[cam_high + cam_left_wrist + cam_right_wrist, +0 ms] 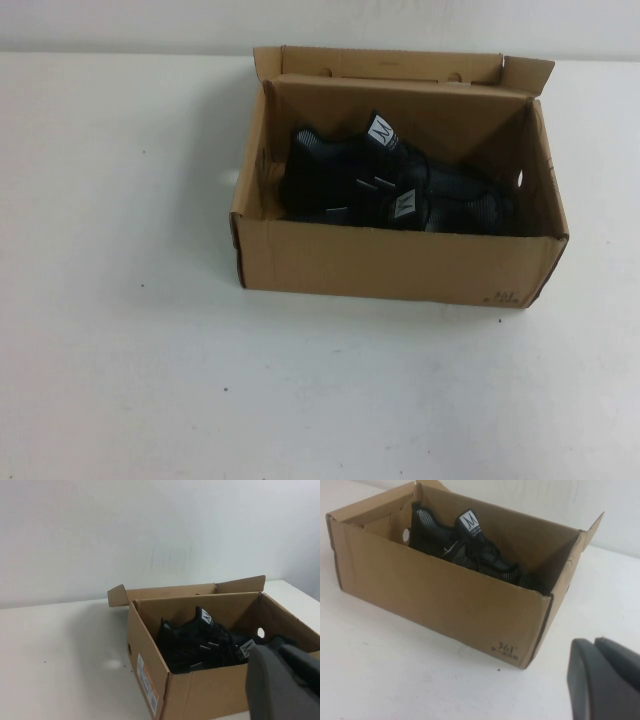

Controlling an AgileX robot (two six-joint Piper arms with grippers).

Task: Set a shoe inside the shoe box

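Observation:
The brown cardboard shoe box (390, 268) stands open at the middle back of the table, its lid flap (390, 64) folded back. Two black sneakers lie side by side inside it: one (335, 170) toward the back left, the other (455, 205) toward the front right, each with a white tongue tag. The box (200, 695) and the shoes (195, 640) show in the left wrist view, and the box (445, 600) and a shoe (465, 545) in the right wrist view. My left gripper (276, 651) and right gripper (594, 642) are shut and empty, both away from the box and outside the high view.
The white table (150, 350) spreads around the box, with a pale wall (150, 530) behind it. The box's side holes (260, 632) face outward at each end.

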